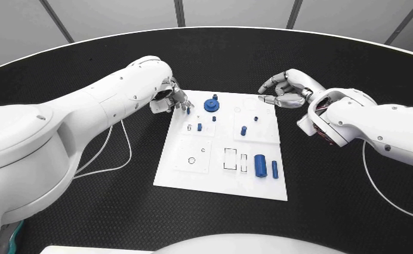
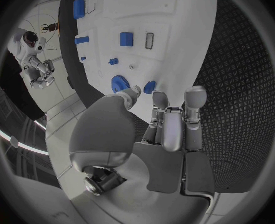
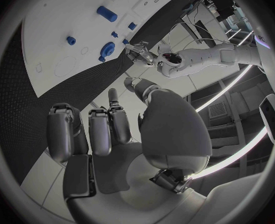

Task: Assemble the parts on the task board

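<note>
Task board [image 1: 176, 173] on black table [image 1: 103, 206] | left hand [image 1: 172, 100] fingertips at small part [image 1: 188, 110], grasp unclear | right hand [image 1: 288, 89] curled, empty

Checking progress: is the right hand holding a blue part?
No. The right hand hovers beside the task board, fingers curled around nothing.

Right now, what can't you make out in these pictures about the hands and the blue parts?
- Head view: left hand covers the task board corner; whether it touches the small blue part is unclear.
- Head view: right hand has curled fingers; clearly empty.
- Board markings are too small to read.
</note>
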Robot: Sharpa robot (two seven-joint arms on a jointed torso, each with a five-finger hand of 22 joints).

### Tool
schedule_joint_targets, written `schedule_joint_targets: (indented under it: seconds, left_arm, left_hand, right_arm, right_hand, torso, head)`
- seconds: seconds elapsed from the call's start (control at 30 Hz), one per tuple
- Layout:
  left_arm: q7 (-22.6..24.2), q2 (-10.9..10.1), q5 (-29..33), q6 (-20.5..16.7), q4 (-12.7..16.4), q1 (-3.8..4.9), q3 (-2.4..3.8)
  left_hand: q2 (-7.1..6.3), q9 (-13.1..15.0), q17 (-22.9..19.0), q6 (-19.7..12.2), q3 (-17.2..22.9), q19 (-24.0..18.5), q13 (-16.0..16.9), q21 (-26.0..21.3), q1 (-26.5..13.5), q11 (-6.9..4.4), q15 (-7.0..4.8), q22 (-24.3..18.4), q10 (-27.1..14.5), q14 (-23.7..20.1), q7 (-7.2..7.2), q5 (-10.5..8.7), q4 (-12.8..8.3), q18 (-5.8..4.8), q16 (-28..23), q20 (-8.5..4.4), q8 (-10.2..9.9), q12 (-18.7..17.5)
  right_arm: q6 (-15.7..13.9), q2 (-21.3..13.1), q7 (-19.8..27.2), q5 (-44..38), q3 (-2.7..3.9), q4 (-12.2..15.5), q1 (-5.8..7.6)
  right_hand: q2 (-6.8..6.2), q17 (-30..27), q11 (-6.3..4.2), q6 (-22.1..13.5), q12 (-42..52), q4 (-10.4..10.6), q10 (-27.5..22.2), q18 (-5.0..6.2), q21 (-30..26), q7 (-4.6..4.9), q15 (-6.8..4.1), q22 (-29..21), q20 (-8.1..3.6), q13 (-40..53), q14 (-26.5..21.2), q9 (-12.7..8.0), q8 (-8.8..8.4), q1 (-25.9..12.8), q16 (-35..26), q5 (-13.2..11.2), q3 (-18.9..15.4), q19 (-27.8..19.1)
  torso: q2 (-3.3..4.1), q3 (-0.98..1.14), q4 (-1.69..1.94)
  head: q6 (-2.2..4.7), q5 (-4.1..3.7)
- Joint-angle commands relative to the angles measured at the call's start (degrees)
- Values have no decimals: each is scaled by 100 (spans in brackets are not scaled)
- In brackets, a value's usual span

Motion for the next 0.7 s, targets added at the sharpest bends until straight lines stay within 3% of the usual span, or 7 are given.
schedule_joint_targets:
  seconds: [0.03, 0.7]
  left_arm:
    - [2, 4, 0, 5, -4, -1, 0]
    - [40, 55, 15, 28, -72, -22, -1]
  left_hand:
    - [22, -9, 279, 44, 0, 50, 5, 20, 23, 1, -26, 5, 35, 228, 6, -3, -49, -30, 38, 0, 39, 34]
    - [94, -31, 276, 66, 56, 53, 11, 32, 102, -18, -44, 22, 49, 228, -13, -2, -94, -33, 45, -18, 60, 38]
  right_arm:
    - [-1, 1, 0, 0, 0, 3, 0]
    - [5, 32, 4, 0, 1, -3, 0]
  right_hand:
    - [-7, 772, -34, -42, 7, 4, 6, 61, -23, 3, -46, 716, -44, 691, 424, -8, 36, -28, -29, 33, 27, 168]
    - [-7, 772, -34, -42, 7, 4, 6, 61, -23, 3, -46, 716, -44, 691, 424, -8, 36, -28, -29, 33, 27, 168]
  torso:
    - [6, -1, 1]
    - [-8, 0, 0]
  head:
    - [-4, -2]
    - [-44, -24]
